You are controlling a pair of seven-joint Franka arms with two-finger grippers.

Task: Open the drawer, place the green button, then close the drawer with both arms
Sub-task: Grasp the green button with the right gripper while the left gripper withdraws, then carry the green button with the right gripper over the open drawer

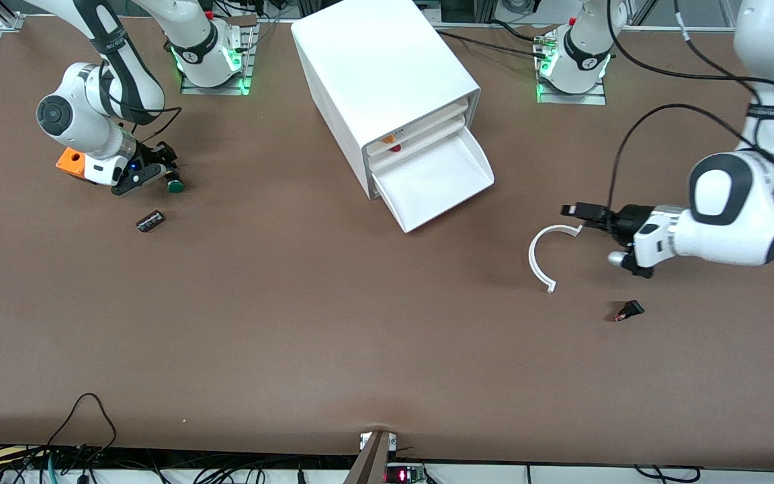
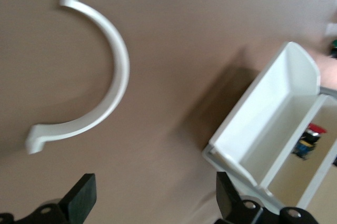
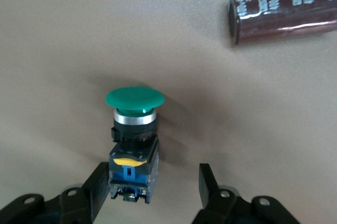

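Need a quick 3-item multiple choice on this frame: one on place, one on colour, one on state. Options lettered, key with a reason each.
1. What is the white curved strip closest to?
A) left gripper
B) right gripper
C) orange cube

2. The button has a cap of which colour?
A) red
B) green
C) orange

3. The lowest drawer of the cabinet is:
A) shut
B) removed
C) pulled out

Key: 1 A, strip lies beside the left gripper. 2 B, right wrist view shows green. 3 C, its tray juts out over the table.

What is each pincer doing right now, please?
Left pincer: open, empty, over the table near the white curved piece.
Right pincer: open around the button, not yet gripping it.
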